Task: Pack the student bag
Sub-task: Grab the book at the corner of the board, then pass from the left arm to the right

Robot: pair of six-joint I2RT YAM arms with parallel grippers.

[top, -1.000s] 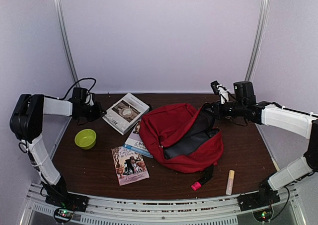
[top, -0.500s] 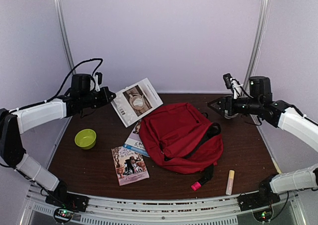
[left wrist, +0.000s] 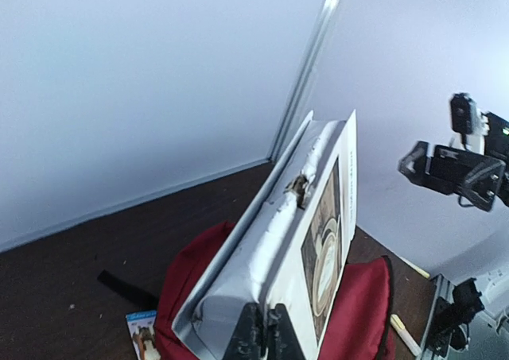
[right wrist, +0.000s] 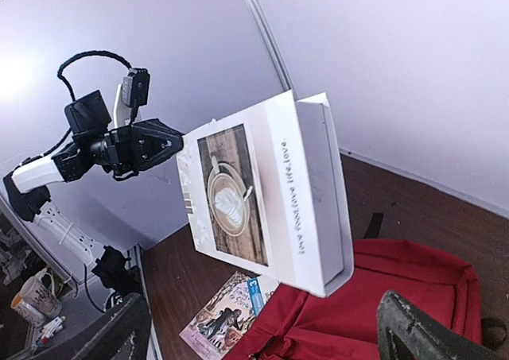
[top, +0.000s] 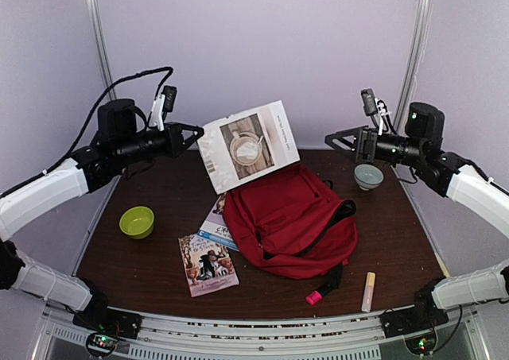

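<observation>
Pinching the white latte-cover book (top: 248, 145) by its 9 o'clock edge, the left end effector (top: 193, 134) should lower it slowly only once the wide-open, empty right end effector (top: 338, 141) at 2 o'clock opens the red student bag (top: 290, 225) lying at the centre of the surface (top: 159, 257); the left arm (top: 48, 193) and right arm (top: 477, 189) reach inward, high and level.

Partly hidden beneath student bag (top: 294, 225): blue booklet (top: 213, 231). Legible in right wrist view: cover lettering of white book (top: 248, 145). Cut off by lower edge in left wrist view: left gripper (left wrist: 265, 334), clamped on that book.
</observation>
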